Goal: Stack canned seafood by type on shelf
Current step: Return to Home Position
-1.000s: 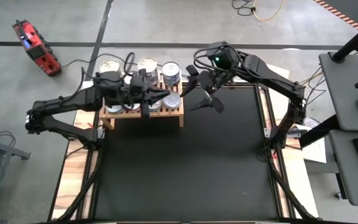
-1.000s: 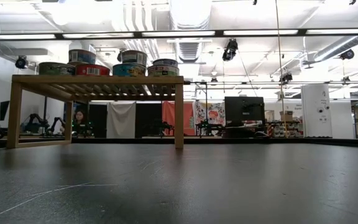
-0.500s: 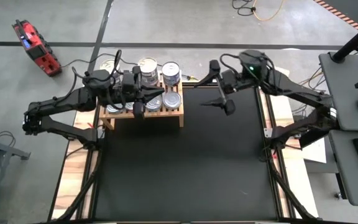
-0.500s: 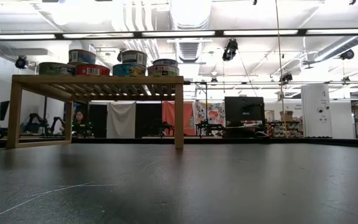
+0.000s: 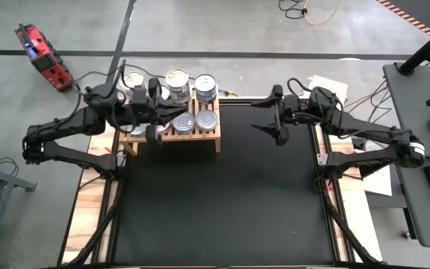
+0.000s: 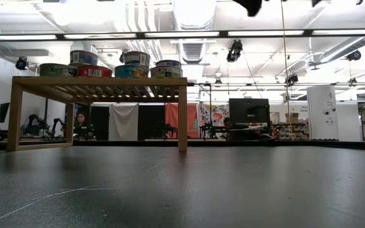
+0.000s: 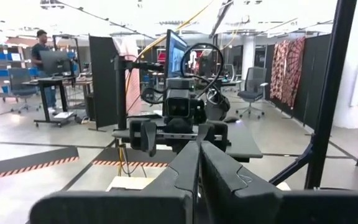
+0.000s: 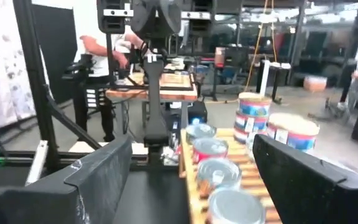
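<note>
High view is showing every tin (image 5: 192, 112) sitting on the shelf (image 5: 216, 140); stacking is looking finished. Left gripper (image 7: 199, 163) is hovering there, jaws closed empty; right gripper (image 5: 269, 119) is hanging alongside, jaws wide.

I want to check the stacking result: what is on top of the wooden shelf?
Round seafood tins stand on the shelf, some stacked two high in the low view. The left arm above its left part covers some tins.

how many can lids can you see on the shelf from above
5 lids: three in the back row, two at front right. The left arm covers the shelf's left front, so more may be hidden.
</note>
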Motion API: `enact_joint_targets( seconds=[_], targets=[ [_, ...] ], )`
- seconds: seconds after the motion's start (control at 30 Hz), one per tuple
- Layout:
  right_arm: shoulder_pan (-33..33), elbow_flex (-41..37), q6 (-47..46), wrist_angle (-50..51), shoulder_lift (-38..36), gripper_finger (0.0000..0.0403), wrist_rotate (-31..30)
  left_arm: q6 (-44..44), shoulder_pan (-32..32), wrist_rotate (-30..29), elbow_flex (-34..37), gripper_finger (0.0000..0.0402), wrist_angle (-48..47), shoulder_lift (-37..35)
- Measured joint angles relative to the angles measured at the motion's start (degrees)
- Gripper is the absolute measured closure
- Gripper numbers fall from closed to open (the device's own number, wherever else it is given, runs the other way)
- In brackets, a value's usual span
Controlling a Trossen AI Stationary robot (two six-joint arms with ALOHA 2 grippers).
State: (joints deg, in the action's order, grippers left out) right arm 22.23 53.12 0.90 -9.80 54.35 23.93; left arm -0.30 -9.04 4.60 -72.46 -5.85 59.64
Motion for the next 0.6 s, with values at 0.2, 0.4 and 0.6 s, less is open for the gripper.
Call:
enact_joint_targets(
  seconds=[0.2, 0.4, 0.6],
  targets=[
    [0.62, -6.73, -1.79, -0.41, -7.97, 0.0083, -0.02, -0.05, 0.0, -0.02, 8.8, 0.0401, 4.77, -7.3],
    [1.17, -9.39, -1.96, 0.04, -14.2, 0.0097, -0.1, -1.64, 0.0, -0.07, 20.23, 0.0401, 13.1, -16.05],
    [1.06, -9.53, -7.88, 0.09, -16.11, 0.0107, -0.01, -3.11, 0.0, -0.7, 29.49, 0.0401, 15.91, -24.07]
  ],
)
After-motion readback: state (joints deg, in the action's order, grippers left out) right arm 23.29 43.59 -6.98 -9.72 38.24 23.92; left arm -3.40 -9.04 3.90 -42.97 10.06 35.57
